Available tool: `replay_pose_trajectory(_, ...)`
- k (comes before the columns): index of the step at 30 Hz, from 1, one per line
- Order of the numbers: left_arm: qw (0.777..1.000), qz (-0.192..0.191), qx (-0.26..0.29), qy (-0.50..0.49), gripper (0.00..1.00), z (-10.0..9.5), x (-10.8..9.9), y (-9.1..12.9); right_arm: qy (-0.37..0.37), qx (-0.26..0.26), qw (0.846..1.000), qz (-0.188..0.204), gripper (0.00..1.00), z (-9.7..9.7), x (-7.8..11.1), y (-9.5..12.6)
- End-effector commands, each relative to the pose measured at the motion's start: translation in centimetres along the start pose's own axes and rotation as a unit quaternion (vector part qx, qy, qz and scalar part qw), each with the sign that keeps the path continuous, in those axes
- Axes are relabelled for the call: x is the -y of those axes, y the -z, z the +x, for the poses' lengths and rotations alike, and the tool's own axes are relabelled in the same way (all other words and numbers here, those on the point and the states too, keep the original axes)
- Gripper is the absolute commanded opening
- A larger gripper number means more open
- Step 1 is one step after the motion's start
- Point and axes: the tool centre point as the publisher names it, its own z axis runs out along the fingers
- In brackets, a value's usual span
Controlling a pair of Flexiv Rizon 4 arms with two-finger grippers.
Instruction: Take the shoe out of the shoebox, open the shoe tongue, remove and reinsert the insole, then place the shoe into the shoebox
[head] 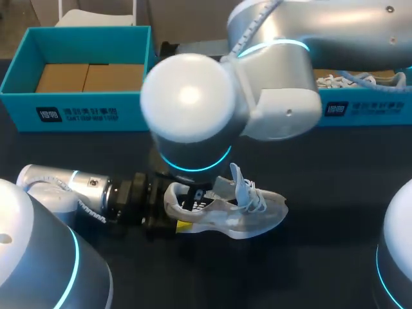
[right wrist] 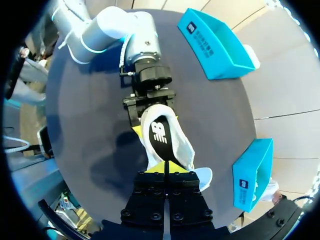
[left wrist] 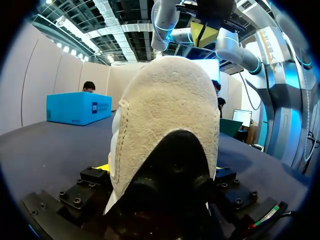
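Teal shoebox [head: 77, 112] rear left, brown card inside. Left tool [head: 172, 207]: clamped on the heel of the shoe [head: 238, 215], which lies on its sole mid-surface [head: 309, 167], out of the box. Tongue [head: 237, 180] stands up; insole [right wrist: 161, 134] seated. Right tool [right wrist: 165, 169]: fingers pressed together at the opening's tongue end; cannot tell whether it grips anything. Judged step: insole removal. Next: pinch the insole edge and lift, heel braced. Second shoebox [head: 367, 109] rear right.

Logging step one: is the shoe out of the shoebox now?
Out: the shoe rests on the table, heel in the left hand, clear of the blue boxes.
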Motion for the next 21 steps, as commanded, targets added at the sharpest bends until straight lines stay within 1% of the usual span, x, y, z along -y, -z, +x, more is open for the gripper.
replay_pose_trajectory(1,1.000,0.001,0.001,0.000,0.00,0.1,0.0,0.0,0.011,0.000,1.000,0.018,0.00,0.8,-1.1,-0.4)
replay_pose_trajectory(3,1.000,0.001,0.001,0.000,0.00,0.1,0.0,0.0,0.025,-0.012,1.000,0.006,0.00,0.7,-1.5,-1.4)
replay_pose_trajectory(4,1.000,0.001,0.001,0.000,0.00,0.1,0.0,0.0,0.041,-0.025,0.999,-0.015,0.00,0.7,-1.5,-1.7)
replay_pose_trajectory(5,1.000,0.001,0.001,0.000,0.00,0.1,0.0,0.0,0.050,-0.030,0.998,-0.025,0.00,0.7,-1.6,-2.0)
replay_pose_trajectory(7,1.000,0.001,0.001,0.000,0.00,0.1,0.0,0.0,0.080,-0.033,0.996,-0.024,0.00,0.9,-1.7,-2.6)
replay_pose_trajectory(9,1.000,0.001,0.001,0.000,0.00,0.1,0.0,0.0,0.090,-0.037,0.995,-0.033,0.00,1.0,-1.8,-2.9)
replay_pose_trajectory(10,1.000,0.001,0.001,0.000,0.00,0.1,0.0,0.0,0.097,-0.040,0.994,-0.024,0.00,1.0,-1.7,-3.2)
replay_pose_trajectory(11,1.000,0.001,0.001,0.000,0.00,0.1,0.0,0.0,0.093,-0.045,0.995,0.005,0.00,0.8,-1.4,-3.4)
replay_pose_trajectory(20,1.000,0.001,0.001,0.000,0.00,0.1,0.0,0.0,0.093,-0.045,0.995,0.005,0.00,0.8,-1.4,-3.4)
replay_pose_trajectory(21,1.000,0.001,0.001,0.000,0.00,0.1,0.0,0.0,0.095,-0.050,0.994,0.006,0.00,0.6,-1.5,-4.3)
